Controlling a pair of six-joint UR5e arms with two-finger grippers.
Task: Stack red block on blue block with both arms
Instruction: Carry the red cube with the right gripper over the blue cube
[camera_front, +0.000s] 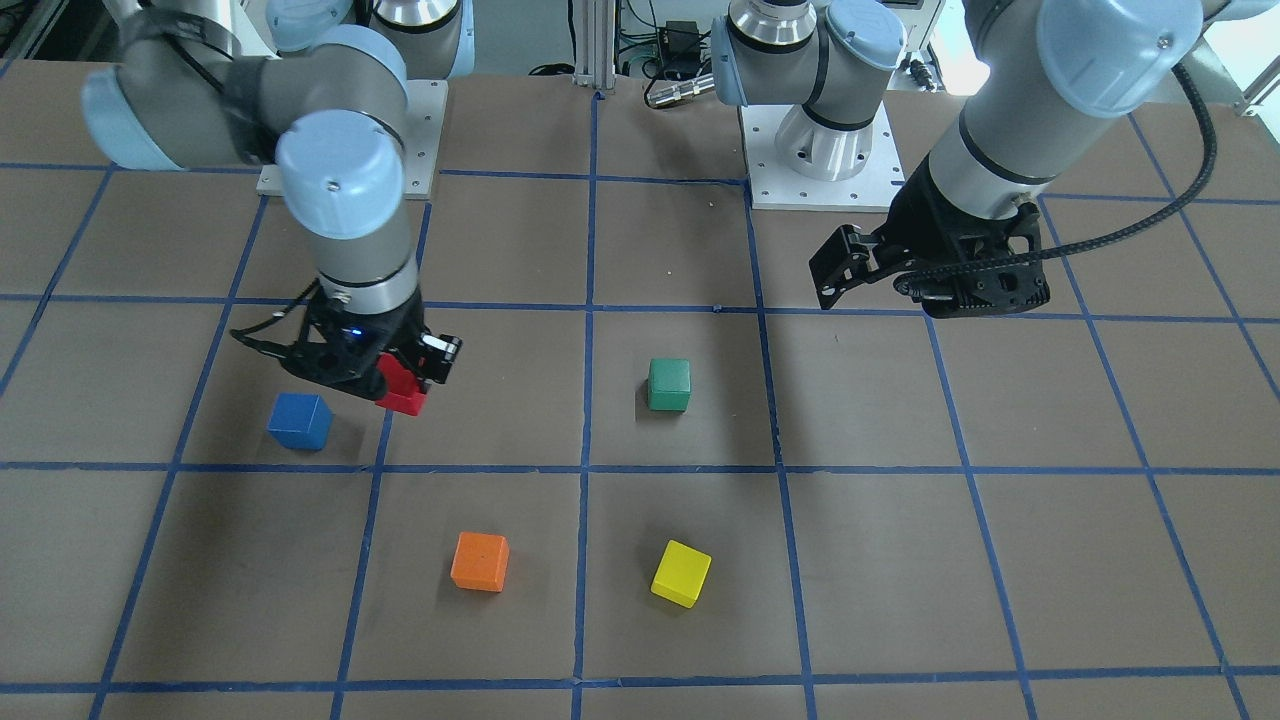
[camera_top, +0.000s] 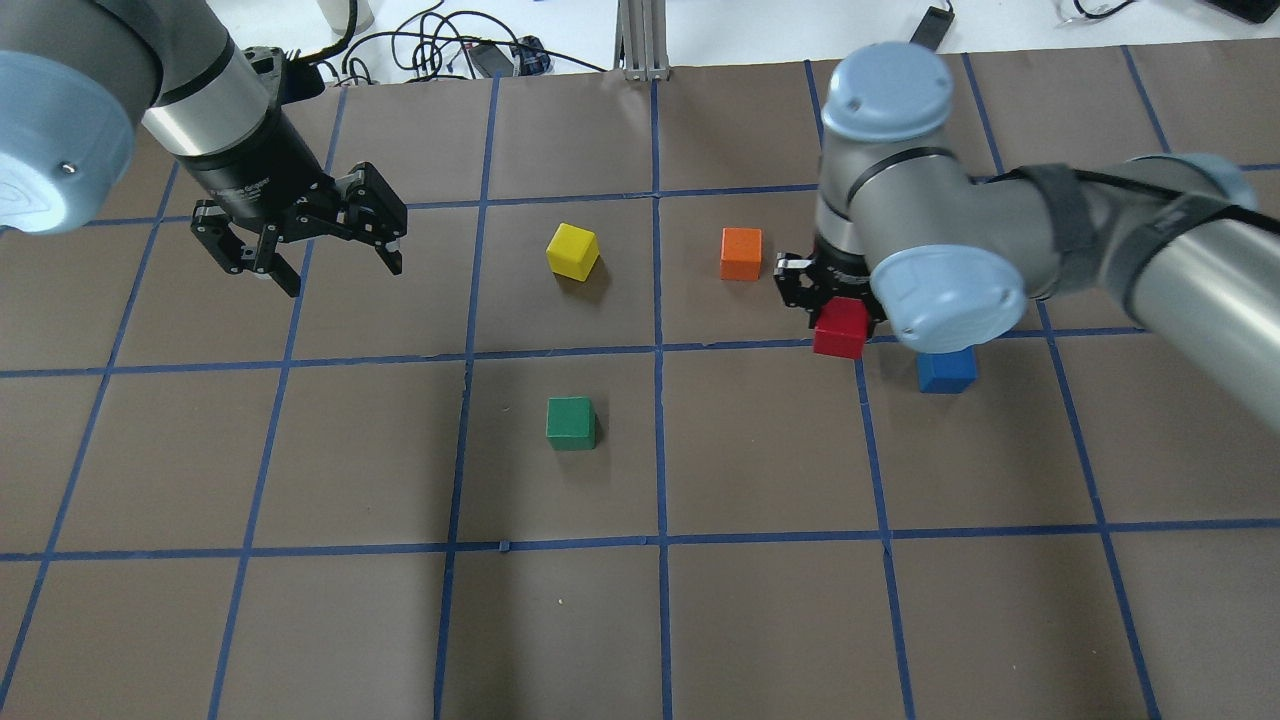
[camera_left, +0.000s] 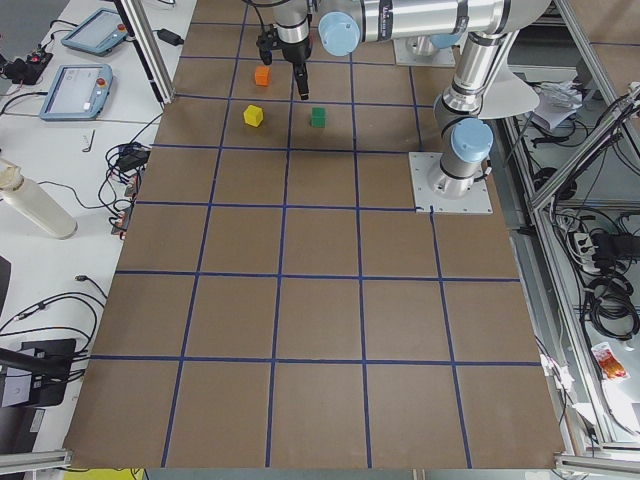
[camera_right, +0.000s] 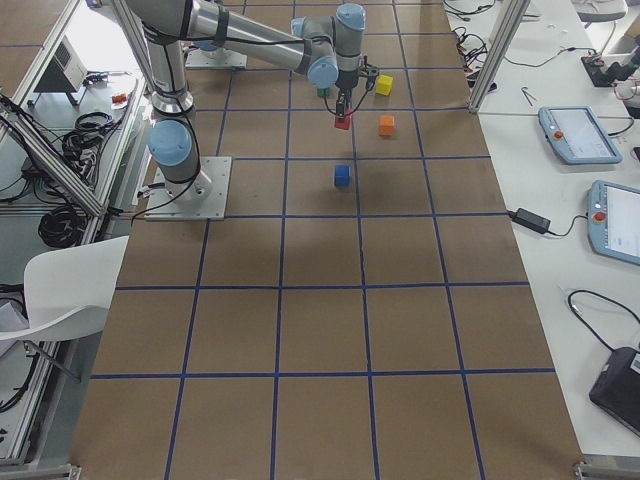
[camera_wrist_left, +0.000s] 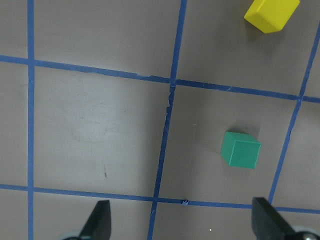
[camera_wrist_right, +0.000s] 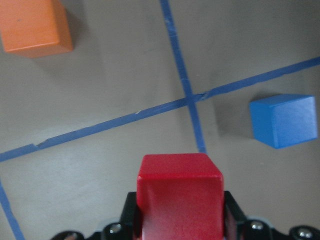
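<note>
My right gripper (camera_front: 405, 385) is shut on the red block (camera_front: 402, 391) and holds it above the table; the block also shows in the overhead view (camera_top: 840, 328) and in the right wrist view (camera_wrist_right: 180, 200). The blue block (camera_front: 299, 421) sits on the table beside it, apart from the red block; it also shows in the overhead view (camera_top: 946, 370) and in the right wrist view (camera_wrist_right: 284, 120). My left gripper (camera_top: 315, 262) is open and empty, held above the table far from both blocks; its fingertips (camera_wrist_left: 100, 222) show in the left wrist view.
A green block (camera_front: 668, 385), an orange block (camera_front: 480, 561) and a yellow block (camera_front: 681, 573) lie on the brown table (camera_front: 1000, 560), which is marked with a blue tape grid. The arm bases (camera_front: 822, 155) stand at the robot's edge.
</note>
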